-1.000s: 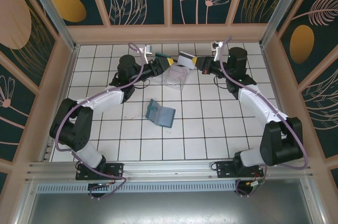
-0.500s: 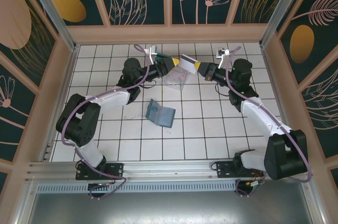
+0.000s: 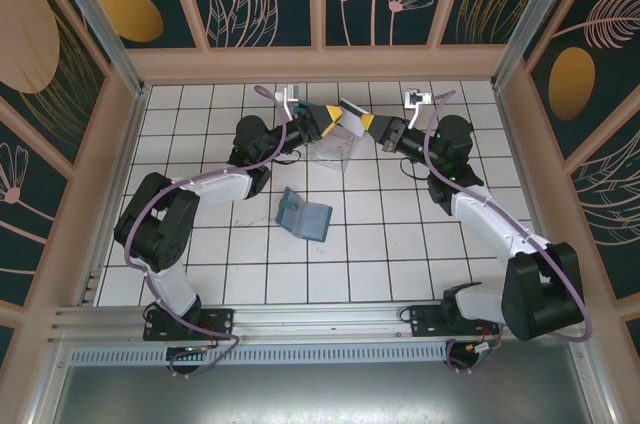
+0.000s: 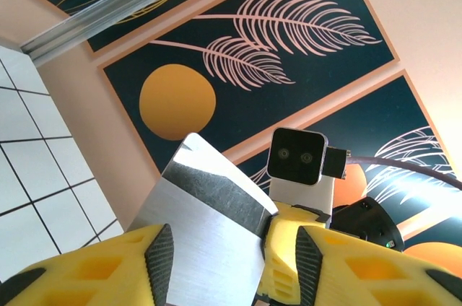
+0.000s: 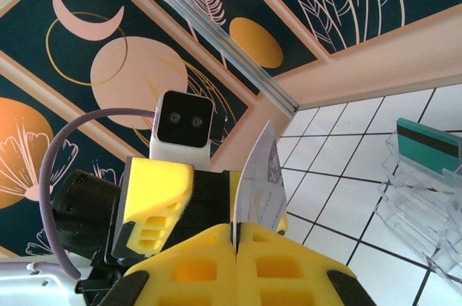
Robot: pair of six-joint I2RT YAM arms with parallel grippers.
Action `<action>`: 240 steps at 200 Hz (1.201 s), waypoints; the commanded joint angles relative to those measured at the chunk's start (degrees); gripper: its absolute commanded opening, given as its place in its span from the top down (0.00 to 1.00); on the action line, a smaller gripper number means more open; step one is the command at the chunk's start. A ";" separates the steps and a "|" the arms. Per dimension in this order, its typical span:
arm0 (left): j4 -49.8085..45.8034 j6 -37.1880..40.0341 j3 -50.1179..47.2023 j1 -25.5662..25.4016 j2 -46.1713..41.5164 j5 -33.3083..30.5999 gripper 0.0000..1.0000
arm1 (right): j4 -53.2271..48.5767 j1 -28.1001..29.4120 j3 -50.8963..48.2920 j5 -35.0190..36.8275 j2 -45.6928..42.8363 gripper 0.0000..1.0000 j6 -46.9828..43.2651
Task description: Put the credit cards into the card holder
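A whitish credit card (image 3: 352,112) with a dark stripe hangs in the air over the far tiles, and my right gripper (image 3: 372,125) is shut on one edge of it (image 5: 260,183). My left gripper (image 3: 328,120) meets it from the other side. Its fingers (image 4: 160,263) stand apart, with the card (image 4: 209,212) and the right gripper's yellow tip beyond them. The pads do not press on the card. A teal-green credit card (image 5: 427,146) stands in the clear tray. The dark-teal card holder (image 3: 303,214) lies unfolded on the tiles nearer the arms.
The clear plastic tray (image 3: 335,147) sits on the tiles just below both grippers. The patterned back wall is close behind them. White tiles stretch toward the arm bases around the card holder.
The two grippers have closed the gap between them. The left one has come right until its fingers are close to the card, and the right one has turned slightly with the card.
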 commanded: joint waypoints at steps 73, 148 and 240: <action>-1.39 1.68 -1.18 -0.36 -3.03 -1.07 0.44 | 2.22 0.81 1.11 3.38 -1.89 1.00 -1.77; -1.43 1.20 -1.87 -0.38 -3.13 -1.36 0.44 | 1.84 0.73 0.66 5.28 -3.39 1.00 -1.98; -0.54 0.50 2.26 -0.32 -1.38 -0.36 0.80 | 4.62 3.17 -1.36 5.15 -0.48 1.00 -0.21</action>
